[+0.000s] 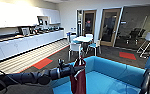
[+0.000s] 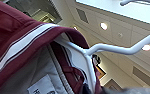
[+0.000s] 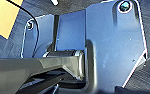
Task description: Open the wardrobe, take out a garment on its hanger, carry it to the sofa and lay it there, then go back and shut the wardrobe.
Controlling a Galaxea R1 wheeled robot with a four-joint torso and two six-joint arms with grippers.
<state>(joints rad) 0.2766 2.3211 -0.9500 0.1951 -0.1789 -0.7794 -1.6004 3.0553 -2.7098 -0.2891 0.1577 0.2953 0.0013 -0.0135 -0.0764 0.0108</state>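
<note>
Left end effector [image 1: 77,67] grips the hanger [image 2: 111,48], so the maroon garment [image 1: 78,77] dangles over the blue sofa [image 1: 103,80]; soft, light cloth (likely to swing) is best held by that stiff hanger.

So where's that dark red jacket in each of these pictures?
Head view: the garment hangs at bottom centre from the left arm, before the sofa.
Left wrist view: its collar is close up.
Right wrist view: not there.
Shared landmark: the white hanger.
</note>
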